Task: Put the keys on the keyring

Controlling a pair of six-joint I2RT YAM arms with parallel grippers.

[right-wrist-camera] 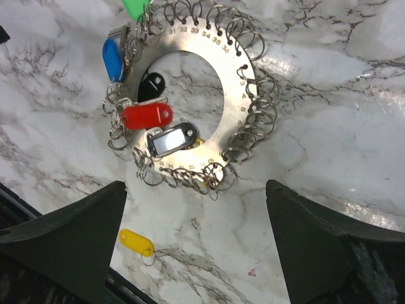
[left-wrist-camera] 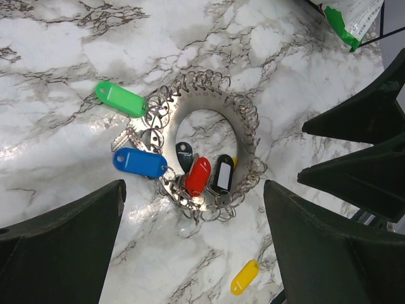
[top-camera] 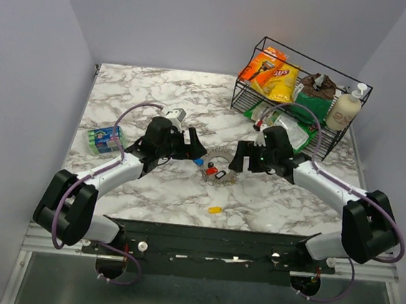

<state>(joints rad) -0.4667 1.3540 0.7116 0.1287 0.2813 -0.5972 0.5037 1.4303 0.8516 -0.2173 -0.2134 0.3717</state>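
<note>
Facing across the keyring [left-wrist-camera: 243,136]: left gripper [top-camera: 194,150] and right gripper [top-camera: 240,158], fingers of both spread wide, clamped on nothing; yellow key [top-camera: 215,210] lying well apart.

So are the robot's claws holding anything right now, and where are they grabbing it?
Nothing is held. The left gripper and right gripper are open, either side of the keyring.

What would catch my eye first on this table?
A silvery keyring fringed with small loops lies mid-table, with bright green, blue and red key tags clustered at its edge. The left gripper and right gripper flank it, open; a yellow tag lies alone nearer the arms' bases.
</note>
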